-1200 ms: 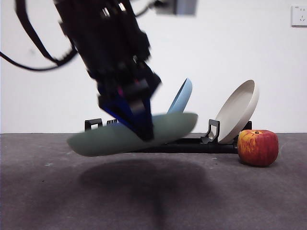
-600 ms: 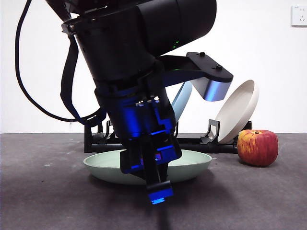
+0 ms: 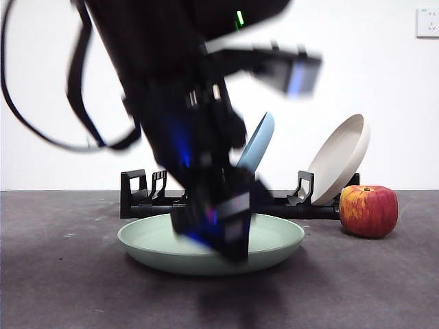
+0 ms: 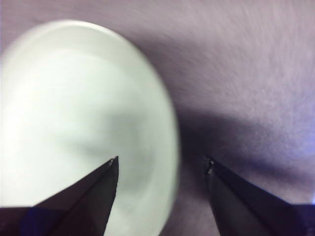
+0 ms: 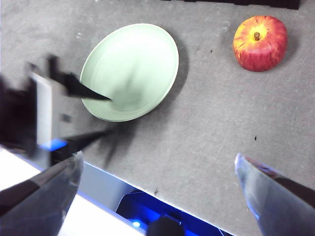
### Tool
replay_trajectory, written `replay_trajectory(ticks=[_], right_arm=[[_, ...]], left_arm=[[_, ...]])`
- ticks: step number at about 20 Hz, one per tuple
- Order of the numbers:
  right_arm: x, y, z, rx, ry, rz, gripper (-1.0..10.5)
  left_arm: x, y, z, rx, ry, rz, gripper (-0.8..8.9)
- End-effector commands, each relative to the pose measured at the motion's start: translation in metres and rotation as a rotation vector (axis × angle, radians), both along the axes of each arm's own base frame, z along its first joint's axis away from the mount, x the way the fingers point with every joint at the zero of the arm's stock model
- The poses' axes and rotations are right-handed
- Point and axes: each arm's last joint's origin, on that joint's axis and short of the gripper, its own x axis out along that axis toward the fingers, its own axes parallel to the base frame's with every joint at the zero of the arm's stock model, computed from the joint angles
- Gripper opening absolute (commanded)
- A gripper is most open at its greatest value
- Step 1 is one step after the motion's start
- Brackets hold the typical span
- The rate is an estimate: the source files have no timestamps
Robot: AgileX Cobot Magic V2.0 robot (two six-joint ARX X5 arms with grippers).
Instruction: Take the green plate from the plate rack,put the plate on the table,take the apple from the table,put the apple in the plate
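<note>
The green plate [image 3: 274,240] lies flat on the table [image 3: 370,288] in front of the plate rack [image 3: 140,188]. My left gripper [image 3: 223,233] is open just above the plate's near rim, blurred by motion. In the left wrist view one jaw is over the plate [image 4: 74,113] and the other over the bare table, with the left gripper [image 4: 161,164] holding nothing. The apple [image 3: 369,211] stands on the table to the plate's right. My right gripper [image 5: 157,164] is open and empty, high above the table; its view shows the plate [image 5: 142,64], the apple [image 5: 260,43] and the left gripper [image 5: 108,115].
A blue plate [image 3: 259,142] and a beige plate [image 3: 341,157] lean in the rack behind. The apple sits close to the rack's right end. A wall socket [image 3: 426,22] is at the upper right.
The plate came down from the air onto the table. My left gripper has let go of the rim and risen a little since half a second ago.
</note>
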Motion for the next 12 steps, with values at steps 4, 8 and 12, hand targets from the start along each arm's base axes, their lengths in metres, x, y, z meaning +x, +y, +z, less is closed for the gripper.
replay_trajectory(ticks=[4,8,12], right_arm=[[0.016,0.001,0.001,0.000,-0.027,-0.007,7.2],[0.050,0.002,0.000,-0.049,-0.099,-0.101,7.2],[0.094,0.009,-0.013,-0.089,-0.114,-0.146,7.2]], left_arm=[[-0.010,0.017,0.079,-0.266,-0.026,0.125,2.89],[-0.023,0.043,0.128,-0.425,-0.038,0.180,2.88],[-0.035,0.064,0.148,-0.501,-0.034,0.210,2.88]])
